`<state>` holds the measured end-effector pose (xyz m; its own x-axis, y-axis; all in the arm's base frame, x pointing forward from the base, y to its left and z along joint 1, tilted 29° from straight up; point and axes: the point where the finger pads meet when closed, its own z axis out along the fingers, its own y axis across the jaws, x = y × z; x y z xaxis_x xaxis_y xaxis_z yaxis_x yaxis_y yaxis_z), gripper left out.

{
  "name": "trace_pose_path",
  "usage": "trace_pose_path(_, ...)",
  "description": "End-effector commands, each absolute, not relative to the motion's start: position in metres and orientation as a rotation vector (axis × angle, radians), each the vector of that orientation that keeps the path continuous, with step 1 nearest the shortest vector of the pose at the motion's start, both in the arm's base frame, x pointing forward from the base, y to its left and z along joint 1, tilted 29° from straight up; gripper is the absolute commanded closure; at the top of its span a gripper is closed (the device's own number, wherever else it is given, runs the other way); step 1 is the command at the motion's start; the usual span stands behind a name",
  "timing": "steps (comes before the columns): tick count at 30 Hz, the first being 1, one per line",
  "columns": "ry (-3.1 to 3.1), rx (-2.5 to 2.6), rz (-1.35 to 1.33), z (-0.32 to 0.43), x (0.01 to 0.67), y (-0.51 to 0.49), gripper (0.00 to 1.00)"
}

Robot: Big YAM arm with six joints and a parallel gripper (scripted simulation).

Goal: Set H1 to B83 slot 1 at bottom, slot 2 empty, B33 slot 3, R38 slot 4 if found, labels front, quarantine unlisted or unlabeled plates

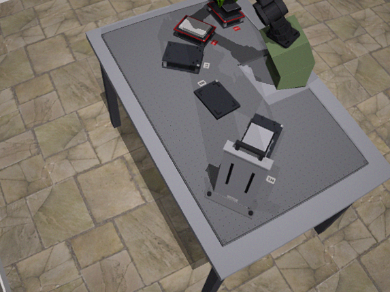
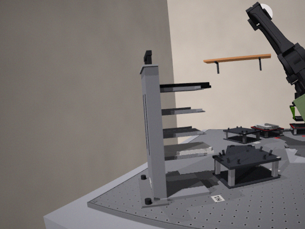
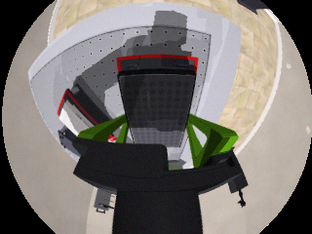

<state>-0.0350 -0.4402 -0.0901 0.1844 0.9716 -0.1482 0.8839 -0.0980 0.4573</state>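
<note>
My gripper is shut on a dark plate, its green fingers on the two long sides. The plate hangs level a little above a red-rimmed nest at the table's far end. No ID label can be read on it. A white plate rests on the other red-rimmed nest. Hotel H1 has a white plate on its lowest raised shelf. A thin black layer shows on its top shelf; whether it is a plate is unclear. The two middle shelves show no plate.
The raised nest L1 bears no plate. The low nest N6 is also bare. A raised dark nest stands just before H1's open side. The green arm base stands at the table edge.
</note>
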Motion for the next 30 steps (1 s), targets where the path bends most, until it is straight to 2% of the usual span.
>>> trace_pose_path(1,1.73,2.022,0.246,-0.091,-0.033,-0.448,0.14)
trace_pose_path(30,1.732,2.017,0.241,-0.105,-0.025,-0.455,0.14)
